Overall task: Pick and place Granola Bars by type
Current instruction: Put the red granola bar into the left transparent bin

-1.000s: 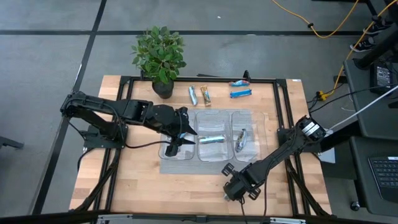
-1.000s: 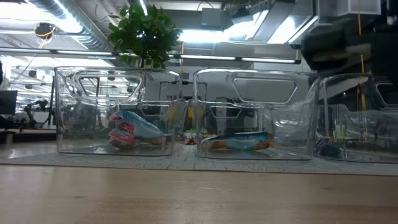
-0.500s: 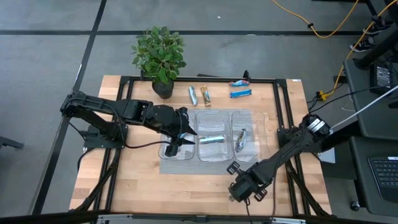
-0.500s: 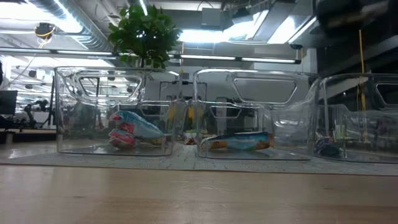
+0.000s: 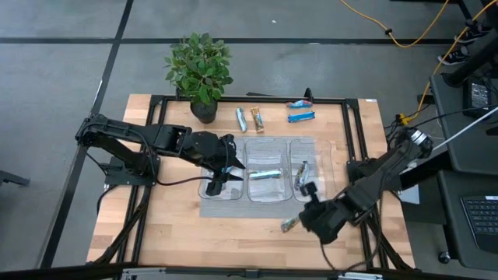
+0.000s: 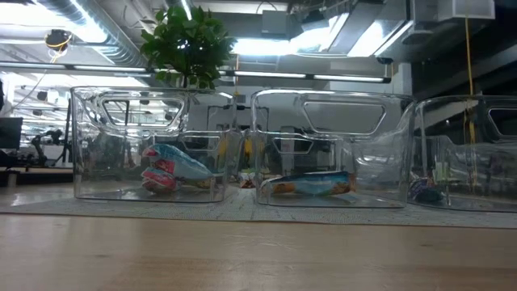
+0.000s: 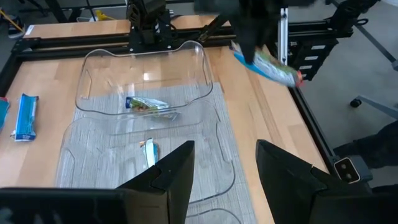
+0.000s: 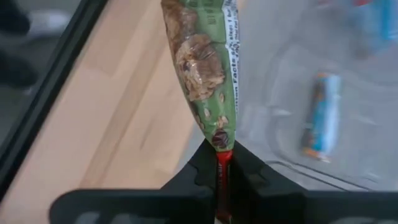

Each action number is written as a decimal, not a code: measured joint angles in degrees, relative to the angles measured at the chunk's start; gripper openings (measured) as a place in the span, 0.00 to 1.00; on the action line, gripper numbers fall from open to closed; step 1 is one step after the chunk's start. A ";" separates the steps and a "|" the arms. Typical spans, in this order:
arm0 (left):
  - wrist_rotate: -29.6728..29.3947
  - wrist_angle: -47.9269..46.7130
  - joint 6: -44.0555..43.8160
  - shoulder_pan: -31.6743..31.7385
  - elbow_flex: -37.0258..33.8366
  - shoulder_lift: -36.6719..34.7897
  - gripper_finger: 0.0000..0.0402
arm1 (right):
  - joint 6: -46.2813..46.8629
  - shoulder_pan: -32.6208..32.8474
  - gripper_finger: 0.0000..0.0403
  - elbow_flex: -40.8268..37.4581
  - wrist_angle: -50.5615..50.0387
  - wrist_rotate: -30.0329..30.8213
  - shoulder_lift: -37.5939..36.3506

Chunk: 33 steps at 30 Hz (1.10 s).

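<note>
Right gripper (image 8: 219,167) is clamped on the crimped red end seal of a green-wrapped granola bar (image 8: 202,62); the bar stands out past the fingertips unsupported, holding its line with little visible droop; judged light and fairly stiff along its length, the foil slick. In the high view that bar (image 5: 290,225) hangs over bare table at the near edge of the grey mat (image 5: 233,208), just short of the three clear bins (image 5: 264,180).

Left gripper (image 5: 219,180) hangs over the left bin with its fingers parted and nothing between them; the left wrist view confirms the gap.

Contents noted: a red and blue bar (image 6: 174,168) in the left bin; a blue and orange bar (image 6: 311,184) in the middle bin; something dark in the right bin, type not readable from the low view. Four more bars lie loose beyond the bins; two blue ones (image 5: 300,110) towards the right, a silver-blue one (image 5: 241,119) and a brown-orange one (image 5: 257,118) near the potted plant (image 5: 200,71).

Handling judgement: an end-seal pinch is secure against crushing but lets the bar swing, and the flat seal could slide out if jolted; for the loose bars a hold across the middle, jaws on the long edges, looks steadier; squeeze lightly, since the contents would likely crumble.
</note>
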 joint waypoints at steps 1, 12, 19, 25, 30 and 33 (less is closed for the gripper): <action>0.04 0.00 0.00 -0.14 0.00 0.00 0.41 | 0.82 -0.02 0.05 0.00 -0.35 1.43 -1.22; -0.23 0.02 -0.21 -2.08 0.00 -0.02 0.41 | 2.50 -1.92 0.05 0.00 -4.77 9.74 -12.64; -3.35 0.83 -0.17 -2.16 -0.02 -0.06 0.41 | -4.36 -7.16 0.06 0.00 -4.82 9.79 -19.19; -8.29 1.68 -0.62 -2.16 -0.02 -0.09 0.41 | -13.65 -12.59 0.07 0.00 -4.51 9.42 -23.70; -10.65 4.07 -1.05 -2.16 -0.02 -0.09 0.41 | -19.93 -17.83 0.04 0.00 -3.84 5.69 -26.68; -11.60 5.62 -1.07 -2.16 -0.02 -0.13 0.41 | -22.65 -20.67 0.05 0.00 -2.40 3.75 -27.95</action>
